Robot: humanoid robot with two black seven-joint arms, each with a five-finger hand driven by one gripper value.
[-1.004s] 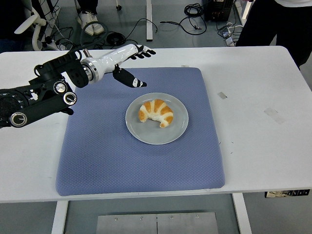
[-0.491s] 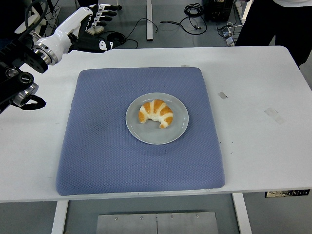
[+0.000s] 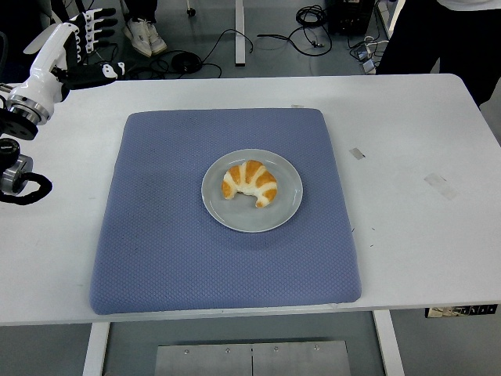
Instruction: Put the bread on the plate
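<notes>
Right now the bread (image 3: pixel 250 182), a golden croissant with pale stripes, lies on the plate (image 3: pixel 287 205), a round grey one, a little left of and above the plate's middle, with its two ends curving toward the lower edge of the frame. That plate rests near the centre of a blue-grey mat (image 3: pixel 156 243) that covers part of the white tabletop (image 3: pixel 423 235).

Up in the upper left corner of the frame the left hand (image 3: pixel 86 43) hangs over the far left edge of the tabletop, well apart from the plate. Its white-backed fingers (image 3: pixel 98 23) are stretched out and spread, and they grip nothing. Its black arm (image 3: pixel 12 157) runs down the left edge of the picture.

Two small scraps of tape (image 3: pixel 357 153) lie on the bare tabletop right of the mat. At the top right a person (image 3: pixel 446 31) in dark clothes stands behind the tabletop.
</notes>
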